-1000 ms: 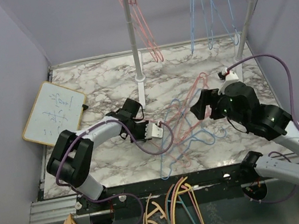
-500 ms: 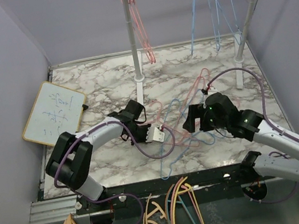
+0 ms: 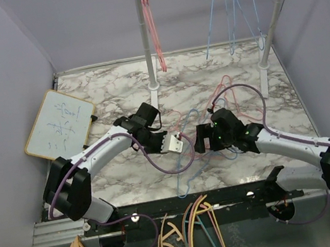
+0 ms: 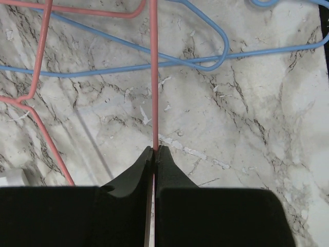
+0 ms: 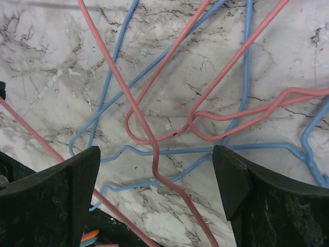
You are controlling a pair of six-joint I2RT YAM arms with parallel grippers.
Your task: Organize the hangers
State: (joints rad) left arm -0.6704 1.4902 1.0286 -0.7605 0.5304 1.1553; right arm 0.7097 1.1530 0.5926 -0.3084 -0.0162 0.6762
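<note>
A tangle of thin pink and light blue wire hangers (image 3: 202, 136) lies on the marble table. My left gripper (image 3: 183, 141) is shut on a pink hanger's wire (image 4: 153, 92), which runs straight out from between its jaws (image 4: 155, 150). My right gripper (image 3: 198, 140) is open low over the pile; its jaws straddle a pink hanger wire (image 5: 154, 154) and blue wires (image 5: 169, 150) without touching. More pink hangers (image 3: 149, 17) and blue hangers (image 3: 234, 2) hang from the rack rail at the back.
The rack stands on a white post (image 3: 147, 43) and a slanted post (image 3: 270, 15). A small whiteboard (image 3: 59, 124) lies at the left. Thick yellow and orange hangers (image 3: 184, 232) lie below the table's front edge.
My right arm has come down and to the left, from above the table to low over the pile. My left gripper rose slightly and has just closed on the pink wire. The hung hangers swing.
</note>
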